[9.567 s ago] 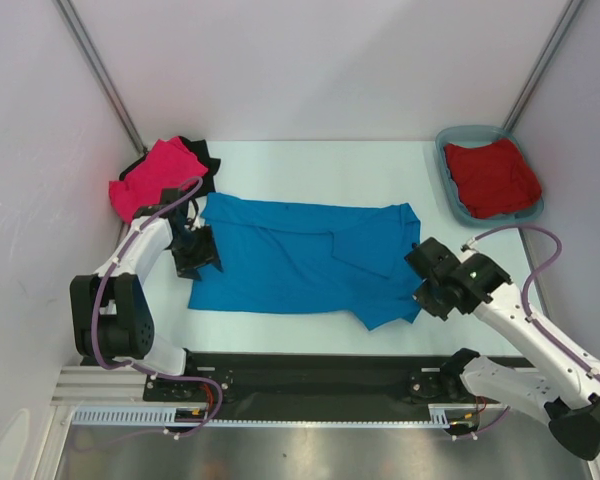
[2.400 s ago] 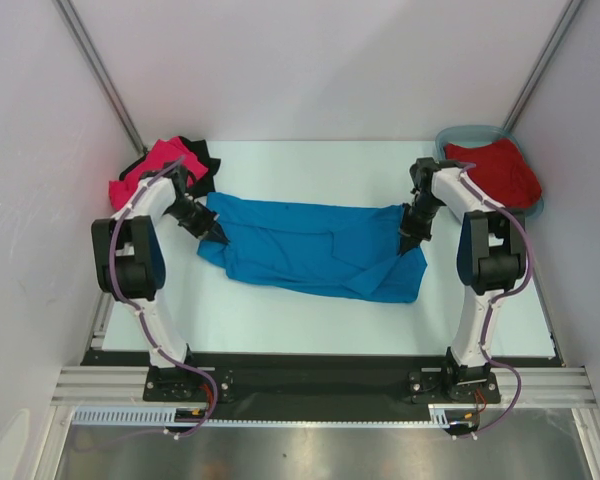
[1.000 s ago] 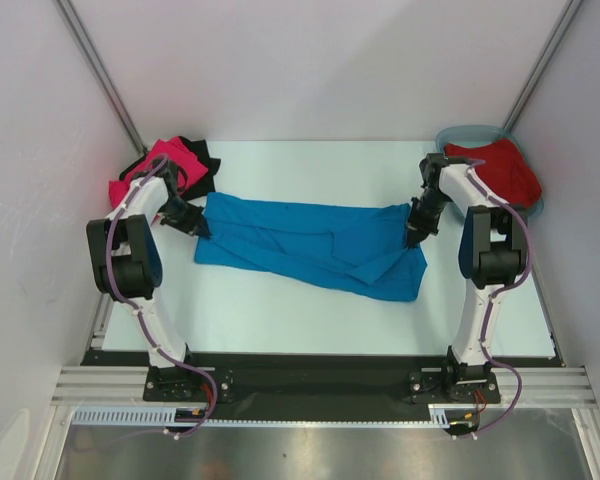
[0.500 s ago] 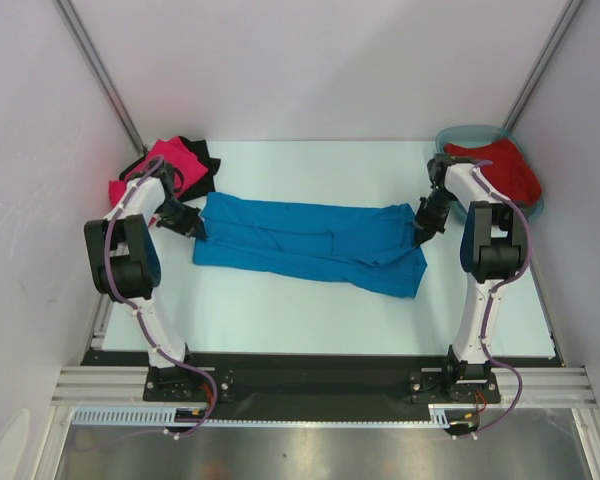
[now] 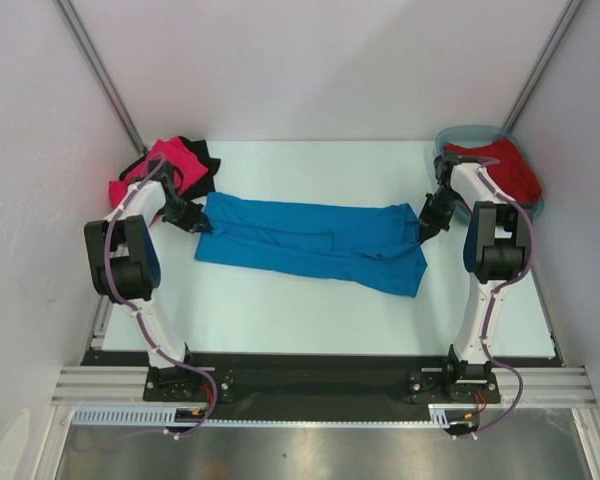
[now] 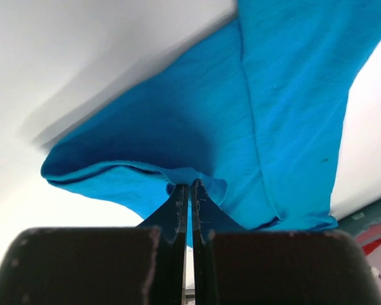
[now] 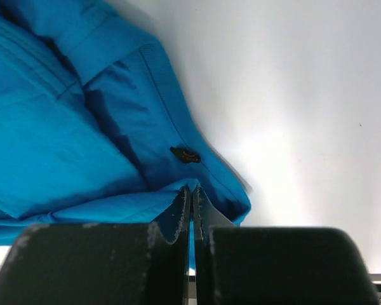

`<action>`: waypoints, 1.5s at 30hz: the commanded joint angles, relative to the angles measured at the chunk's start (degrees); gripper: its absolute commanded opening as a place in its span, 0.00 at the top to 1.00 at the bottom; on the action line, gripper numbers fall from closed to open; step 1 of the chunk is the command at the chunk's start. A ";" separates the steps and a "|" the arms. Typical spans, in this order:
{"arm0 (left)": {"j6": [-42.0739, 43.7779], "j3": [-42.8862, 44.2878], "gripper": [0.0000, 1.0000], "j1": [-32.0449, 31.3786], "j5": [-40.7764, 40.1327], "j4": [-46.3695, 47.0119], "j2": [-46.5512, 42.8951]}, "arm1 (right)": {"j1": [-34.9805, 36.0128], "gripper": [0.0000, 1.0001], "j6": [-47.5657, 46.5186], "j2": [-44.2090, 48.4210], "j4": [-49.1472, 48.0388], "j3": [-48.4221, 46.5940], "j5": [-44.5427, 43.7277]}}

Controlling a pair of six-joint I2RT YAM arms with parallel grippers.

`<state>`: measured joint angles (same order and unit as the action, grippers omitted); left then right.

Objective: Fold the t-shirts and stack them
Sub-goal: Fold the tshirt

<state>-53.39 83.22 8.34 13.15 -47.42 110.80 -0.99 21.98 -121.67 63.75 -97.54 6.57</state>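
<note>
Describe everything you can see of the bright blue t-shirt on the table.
The bright blue t-shirt looks like soft, thin cloth. It is folded lengthwise into a long, slightly wrinkled band across the middle of the white table, with a sleeve flap showing near its right end. The left claw is shut on its left edge and the right claw on its right edge. Both pinched ends look slightly lifted.

Bright, even light — soft shadows; wrist views blurred near fingers
</note>
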 commanded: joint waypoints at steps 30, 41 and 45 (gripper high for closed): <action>5.04 -2.71 0.60 1.15 -1.53 7.17 -6.39 | -1.64 0.00 -1.06 -0.77 2.79 -12.94 -2.53; 9.62 -2.35 0.58 1.24 0.03 10.41 -9.46 | 0.82 0.00 -1.06 6.79 3.50 -11.20 7.31; 10.84 -2.97 0.58 0.54 1.62 10.68 -9.82 | 3.89 0.00 1.13 8.37 0.60 -6.01 13.55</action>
<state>-44.95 79.88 9.13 12.69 -38.48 104.01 0.51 21.45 -115.28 65.14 -106.19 14.15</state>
